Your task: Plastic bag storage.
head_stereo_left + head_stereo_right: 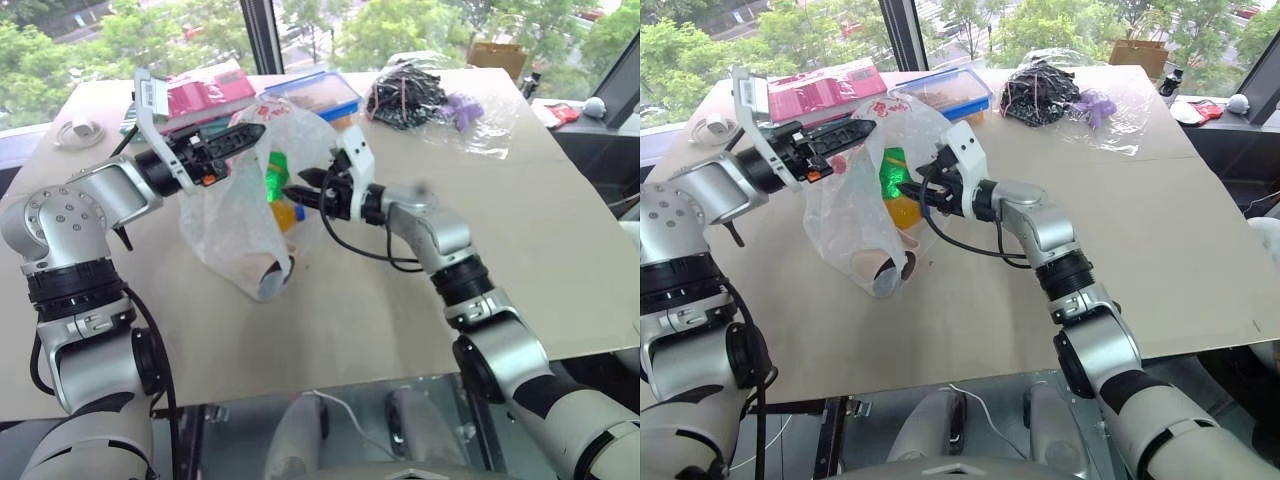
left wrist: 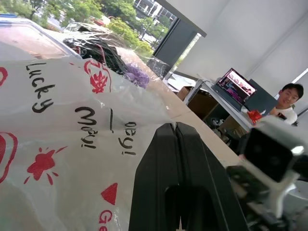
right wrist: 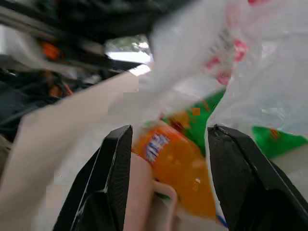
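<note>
- We see the left gripper (image 1: 250, 133) with its two black fingers pressed together, pinching the top edge of the plastic bag (image 1: 232, 215) and holding it lifted above the table (image 1: 400, 300).
- We see the right gripper (image 1: 298, 192) pointing toward the bag's open side, fingers apart at a middling width; in the right wrist view the fingers (image 3: 113, 178) frame the bag's contents with a gap between them, and we can't tell if they touch the film.
- The bag hangs from the left gripper over the middle of the table, its bottom sagging down to the tabletop; red and black print shows in the left wrist view.
- Inside the bag we see a green packet (image 1: 894, 172) and an orange-yellow bottle (image 3: 175, 166) below it.
- Behind the bag, at the far edge: a blue-lidded lunchbox (image 1: 312, 93), a pink box (image 1: 208, 92) to its left.
- Further right on the table, a clear plastic wrap with black cables (image 1: 405, 95) and a purple item (image 1: 462, 108), well apart from the bag.
- A person (image 2: 288, 98) sits near a laptop (image 2: 236, 86) in the left wrist view.
</note>
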Action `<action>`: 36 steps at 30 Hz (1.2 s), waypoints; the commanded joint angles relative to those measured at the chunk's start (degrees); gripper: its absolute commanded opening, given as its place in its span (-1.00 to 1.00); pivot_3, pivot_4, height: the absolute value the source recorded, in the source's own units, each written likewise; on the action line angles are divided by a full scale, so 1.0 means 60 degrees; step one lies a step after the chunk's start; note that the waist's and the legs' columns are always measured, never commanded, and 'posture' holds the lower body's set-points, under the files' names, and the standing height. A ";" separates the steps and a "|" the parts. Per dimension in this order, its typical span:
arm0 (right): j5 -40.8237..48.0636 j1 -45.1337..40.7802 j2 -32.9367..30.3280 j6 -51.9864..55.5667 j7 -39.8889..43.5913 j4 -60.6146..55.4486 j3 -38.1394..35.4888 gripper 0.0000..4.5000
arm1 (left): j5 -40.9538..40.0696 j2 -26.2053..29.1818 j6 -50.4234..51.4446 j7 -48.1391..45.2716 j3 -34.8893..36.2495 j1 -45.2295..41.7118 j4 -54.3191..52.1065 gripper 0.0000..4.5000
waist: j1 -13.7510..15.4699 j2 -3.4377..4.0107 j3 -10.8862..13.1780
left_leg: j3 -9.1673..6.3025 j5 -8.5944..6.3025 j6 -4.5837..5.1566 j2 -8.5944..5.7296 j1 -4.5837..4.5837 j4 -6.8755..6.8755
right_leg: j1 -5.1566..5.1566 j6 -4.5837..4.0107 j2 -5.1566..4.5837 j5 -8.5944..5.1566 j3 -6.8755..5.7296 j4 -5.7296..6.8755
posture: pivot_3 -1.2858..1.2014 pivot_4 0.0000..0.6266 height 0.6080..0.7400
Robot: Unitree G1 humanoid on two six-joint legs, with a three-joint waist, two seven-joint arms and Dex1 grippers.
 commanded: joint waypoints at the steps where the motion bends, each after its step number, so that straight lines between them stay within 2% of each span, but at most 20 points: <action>1: -0.0322 -0.0559 0.0023 -0.0705 -0.0207 0.0293 -0.0130 0.13 | -0.0078 0.0518 -0.0113 -0.0346 0.0025 0.0331 -0.0817 -0.67 | -0.0021 0.0001 0.0000 | 0.0001 0.0000 0.0000 0.0000 0.0000 0.0000 | 0.0000 0.0000 0.0000 0.0000 0.0001 -0.0002 | 0.03 -0.52 1.00; 3: -0.0343 -0.0616 -0.0031 -0.0850 -0.0051 0.0374 -0.0177 0.13 | -0.0091 0.0731 -0.0107 -0.0500 -0.0081 0.0543 -0.1149 -0.23 | -0.0033 0.0001 0.0000 | 0.0002 0.0000 -0.0001 0.0002 -0.0001 -0.0010 | -0.0001 0.0000 -0.0001 0.0000 0.0003 -0.0011 | 0.03 -0.52 1.00; 4: -0.0451 -0.0631 -0.0085 -0.0974 -0.0025 0.0404 -0.0127 0.13 | 0.0023 0.0872 -0.0234 -0.0540 -0.0126 0.0671 -0.1293 -0.11 | -0.0026 0.0000 0.0000 | 0.0003 0.0000 -0.0001 0.0001 -0.0001 -0.0013 | -0.0001 0.0000 -0.0001 0.0000 0.0004 -0.0012 | 0.03 -0.52 1.00; 5: -0.0570 -0.0630 -0.0171 -0.1047 0.0054 0.0404 -0.0039 0.36 | 0.0038 0.1020 -0.0265 -0.0611 -0.0109 0.0810 -0.1425 0.09 | -0.0025 0.0001 0.0000 | -0.0001 0.0000 -0.0001 0.0002 -0.0002 -0.0014 | 0.0000 0.0000 -0.0001 0.0000 0.0000 -0.0015 | 0.03 -0.52 1.00; 6: -0.0725 -0.0606 -0.0262 -0.1085 0.0147 0.0347 0.0110 0.47 | -0.0034 0.1248 -0.0207 -0.0775 -0.0010 0.1016 -0.1544 0.09 | -0.0023 0.0001 0.0001 | 0.0001 0.0000 -0.0001 0.0002 -0.0002 -0.0014 | -0.0001 0.0000 -0.0001 0.0000 0.0001 -0.0014 | 0.03 -0.52 1.00; 8: -0.0845 -0.0549 -0.0328 -0.1098 0.0240 0.0236 0.0217 0.88 | -0.0092 0.1619 -0.0220 -0.1062 0.0086 0.1403 -0.1787 0.09 | -0.0062 0.0002 0.0001 | 0.0005 -0.0001 -0.0001 0.0002 -0.0001 -0.0016 | -0.0002 0.0000 -0.0002 0.0000 0.0005 -0.0014 | 0.03 -0.52 1.00; 9: -0.0845 -0.0542 -0.0311 -0.1091 0.0255 0.0231 0.0206 0.96 | -0.0132 0.1716 -0.0263 -0.1143 0.0129 0.1536 -0.1868 0.09 | -0.0062 0.0003 0.0002 | 0.0006 -0.0001 -0.0001 0.0002 -0.0001 -0.0016 | -0.0002 0.0000 -0.0001 0.0000 0.0005 -0.0013 | 0.03 -0.52 1.00; 10: -0.0841 -0.0535 -0.0311 -0.1108 0.0318 0.0300 0.0193 0.96 | -0.0335 0.1678 -0.0270 -0.1186 0.0310 0.1669 -0.1979 0.09 | -0.0054 0.0004 0.0002 | 0.0004 -0.0001 0.0000 0.0003 0.0000 -0.0016 | -0.0002 -0.0001 -0.0001 -0.0001 0.0004 -0.0012 | 0.03 -0.52 1.00; 14: -0.0897 -0.0863 -0.0070 -0.1526 0.0604 0.1426 0.0148 0.96 | -0.1443 0.2521 0.1008 -0.1900 0.1217 0.2611 -0.2170 0.09 | -0.0083 0.0003 0.0002 | 0.0003 -0.0001 0.0000 0.0008 0.0000 -0.0016 | -0.0002 -0.0001 0.0001 -0.0001 0.0002 -0.0011 | 0.03 -0.52 1.00; 15: -0.0897 -0.0994 -0.0053 -0.1666 0.0615 0.1759 0.0053 0.78 | -0.1663 0.2816 0.1256 -0.2341 0.1373 0.3151 -0.2441 0.09 | -0.0129 0.0003 0.0002 | 0.0006 -0.0001 0.0000 0.0010 0.0004 -0.0016 | -0.0002 -0.0001 0.0004 -0.0001 0.0005 -0.0011 | 0.03 -0.52 1.00; 17: -0.0961 -0.1184 -0.0065 -0.2002 0.0685 0.2336 -0.0055 0.72 | -0.2087 0.3303 0.1721 -0.3115 0.1742 0.4464 -0.3113 0.09 | -0.0200 0.0009 0.0006 | 0.0009 -0.0001 0.0000 0.0018 0.0005 -0.0018 | -0.0004 -0.0001 0.0010 -0.0001 0.0007 -0.0011 | 0.03 -0.52 1.00; 18: -0.0998 -0.1236 -0.0090 -0.2139 0.0666 0.2518 -0.0099 0.43 | -0.2299 0.3423 0.1900 -0.3328 0.1905 0.5043 -0.3444 0.09 | -0.0218 0.0013 0.0008 | 0.0013 -0.0001 0.0001 0.0018 0.0005 -0.0023 | -0.0004 -0.0002 0.0009 -0.0002 0.0009 -0.0016 | 0.03 -0.52 1.00; 21: -0.0872 -0.1341 -0.0108 -0.2145 0.0640 0.2558 -0.0315 -0.06 | -0.2313 0.3500 0.1743 -0.3611 0.1971 0.6498 -0.4368 0.09 | -0.0142 0.0015 0.0010 | 0.0003 -0.0002 0.0001 0.0017 0.0004 -0.0029 | -0.0001 -0.0003 -0.0003 -0.0003 0.0006 -0.0028 | 0.03 -0.52 1.00; 22: -0.0811 -0.1378 -0.0084 -0.2086 0.0640 0.2487 -0.0386 -0.33 | -0.2094 0.3415 0.1455 -0.3590 0.1906 0.6896 -0.4692 0.09 | -0.0080 0.0015 0.0010 | 0.0001 -0.0002 0.0001 0.0018 0.0004 -0.0029 | -0.0001 -0.0003 -0.0005 -0.0003 0.0004 -0.0029 | 0.03 -0.52 1.00; 23: -0.0794 -0.1408 -0.0055 -0.2029 0.0641 0.2412 -0.0430 -0.43 | -0.2210 0.3270 0.1445 -0.3520 0.2016 0.7269 -0.5009 0.09 | -0.0041 0.0017 0.0011 | -0.0001 -0.0002 -0.0001 0.0019 0.0004 -0.0029 | -0.0001 -0.0005 -0.0004 -0.0003 0.0001 -0.0024 | 0.03 -0.52 1.00; 24: -0.0768 -0.1373 -0.0061 -0.1937 0.0687 0.2200 -0.0452 -0.92 | -0.2029 0.3017 0.1126 -0.3367 0.2130 0.7860 -0.5588 0.09 | -0.0031 0.0016 0.0010 | -0.0002 0.0000 -0.0004 0.0022 0.0010 -0.0029 | -0.0001 -0.0010 -0.0003 -0.0005 -0.0007 -0.0016 | 0.03 -1.00 1.00; 25: -0.0751 -0.1473 0.0036 -0.1874 0.0651 0.2172 -0.0472 -0.92 | -0.1929 0.2867 0.0957 -0.3302 0.2316 0.8223 -0.5783 0.09 | -0.0024 0.0018 0.0011 | -0.0006 0.0002 -0.0007 0.0023 0.0010 -0.0029 | 0.0000 -0.0012 0.0000 -0.0004 -0.0014 -0.0016 | 0.03 -1.00 1.00; 28: -0.0587 -0.1298 -0.0048 -0.1637 0.1009 0.1710 -0.0434 -0.92 | -0.2187 0.1665 0.0742 -0.2033 0.2396 0.8837 -0.7046 0.09 | -0.0038 0.0019 0.0012 | -0.0002 0.0003 -0.0008 0.0021 0.0013 -0.0029 | 0.0001 -0.0016 0.0002 -0.0003 -0.0011 -0.0015 | 0.03 -1.00 1.00; 30: -0.0600 -0.1191 -0.0100 -0.1582 0.0984 0.1739 -0.0445 -0.92 | -0.1737 0.1102 0.0407 -0.1223 0.1930 0.8805 -0.7361 0.09 | -0.0050 0.0020 0.0013 | 0.0003 0.0003 -0.0008 0.0020 0.0012 -0.0029 | 0.0000 -0.0016 0.0003 -0.0003 -0.0008 -0.0016 | 0.03 -1.00 1.00; 36: -0.0594 -0.0936 -0.0070 -0.1326 0.0968 0.1410 -0.0342 -0.92 | -0.0828 0.0283 -0.0183 0.0034 0.0475 0.8148 -0.7637 0.09 | -0.0062 0.0020 0.0013 | 0.0004 0.0002 -0.0008 0.0021 0.0010 -0.0032 | 0.0000 -0.0019 0.0005 -0.0005 -0.0008 -0.0020 | 0.03 -1.00 1.00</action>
